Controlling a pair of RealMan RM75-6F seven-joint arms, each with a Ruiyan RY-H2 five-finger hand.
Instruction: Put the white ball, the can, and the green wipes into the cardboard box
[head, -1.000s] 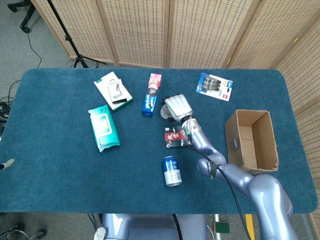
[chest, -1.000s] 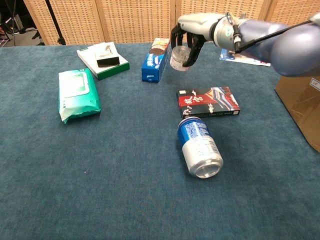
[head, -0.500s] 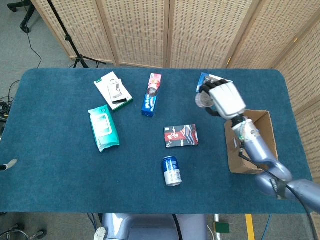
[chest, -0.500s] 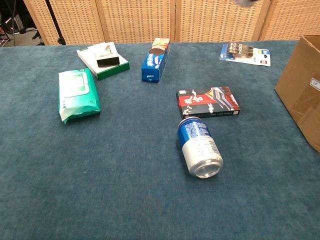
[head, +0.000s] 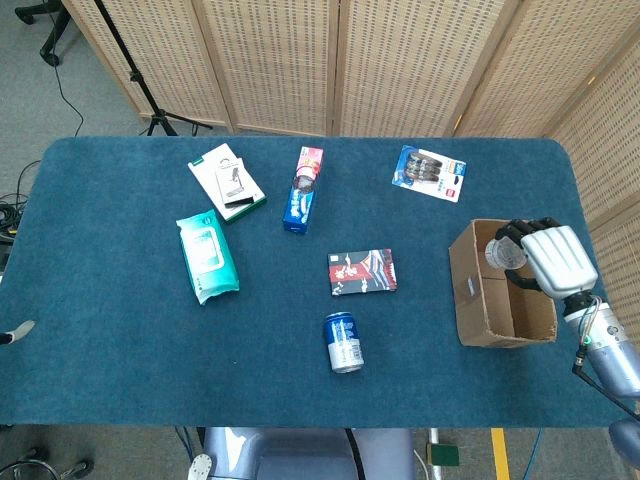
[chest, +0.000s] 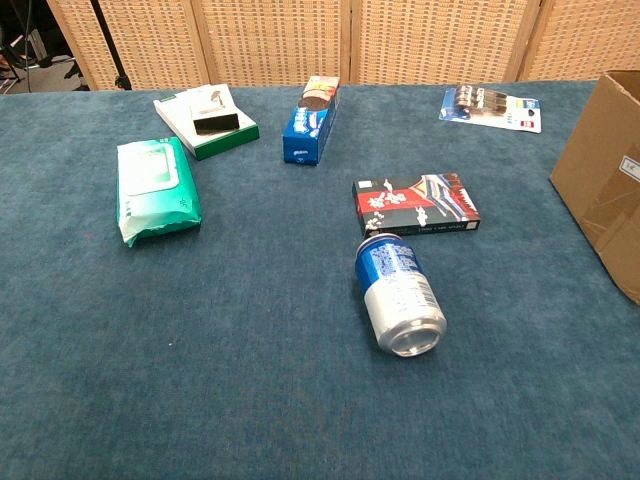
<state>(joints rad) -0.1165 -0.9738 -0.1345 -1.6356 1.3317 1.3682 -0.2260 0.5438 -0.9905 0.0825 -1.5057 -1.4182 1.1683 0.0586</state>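
Right robot hand grasping white ball above cardboard box, far right. Light, smooth, probably slippery; best cradled around its middle. Left robot hand just showing at the far left edge.

Blue and silver drinks can: white markings on the blue band, too small to read.
Red and black flat carton: white characters at its left end, not legible.
Blue and red box lying flat: pale lettering on the blue face, blurred.
Green soft pack of wipes: white label panel, print unreadable.
Brown cardboard box: small pale sticker on the side, illegible.
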